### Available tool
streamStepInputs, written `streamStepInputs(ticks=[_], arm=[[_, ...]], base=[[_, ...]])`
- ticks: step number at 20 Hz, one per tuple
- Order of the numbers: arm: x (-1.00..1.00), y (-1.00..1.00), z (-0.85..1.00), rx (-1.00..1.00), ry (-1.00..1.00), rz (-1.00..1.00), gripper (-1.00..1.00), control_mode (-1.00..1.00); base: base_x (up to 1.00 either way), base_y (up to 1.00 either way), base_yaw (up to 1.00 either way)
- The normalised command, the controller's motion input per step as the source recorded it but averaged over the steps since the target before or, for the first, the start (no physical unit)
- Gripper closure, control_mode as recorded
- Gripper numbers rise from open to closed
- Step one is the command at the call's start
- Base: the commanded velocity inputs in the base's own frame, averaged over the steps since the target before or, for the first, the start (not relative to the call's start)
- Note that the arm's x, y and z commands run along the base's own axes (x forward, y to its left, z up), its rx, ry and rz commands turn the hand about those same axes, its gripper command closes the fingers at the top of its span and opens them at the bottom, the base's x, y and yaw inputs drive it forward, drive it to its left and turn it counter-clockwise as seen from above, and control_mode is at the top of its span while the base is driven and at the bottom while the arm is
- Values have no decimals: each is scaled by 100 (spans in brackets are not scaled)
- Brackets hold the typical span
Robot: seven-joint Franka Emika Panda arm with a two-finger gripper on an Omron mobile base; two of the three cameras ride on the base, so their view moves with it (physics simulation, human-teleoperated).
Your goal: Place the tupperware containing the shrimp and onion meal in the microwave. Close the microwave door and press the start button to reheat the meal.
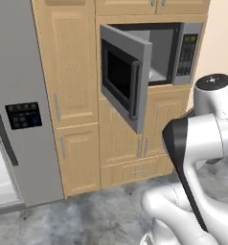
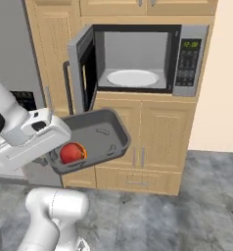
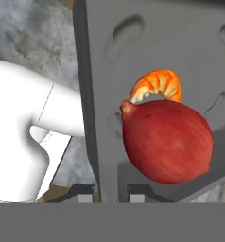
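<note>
Tupperware carried in front of the cupboards, below and left of the microwave, onion and shrimp inside, gripper jaws clamped on its near wall. Microwave door standing open, white plate bare. Left to do: tub onto plate, door shut, start pressed.

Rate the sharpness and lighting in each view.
Left base view: soft, even light, the arm large and near. Right base view: sharper, no glare on the microwave. Hand view: onion huge and crisp, the tupperware flatly lit.
</note>
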Motion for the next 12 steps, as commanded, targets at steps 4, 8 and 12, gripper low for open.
streamStepInputs(ticks=[4, 8, 12], arm=[[0, 0, 0, 0, 0, 0, 100, 100], [0, 0, 0, 0, 0, 0, 100, 100], [0, 0, 0, 0, 0, 0, 100, 100]], base=[[26, -71, -63], [15, -46, -72], [19, -38, -72]])
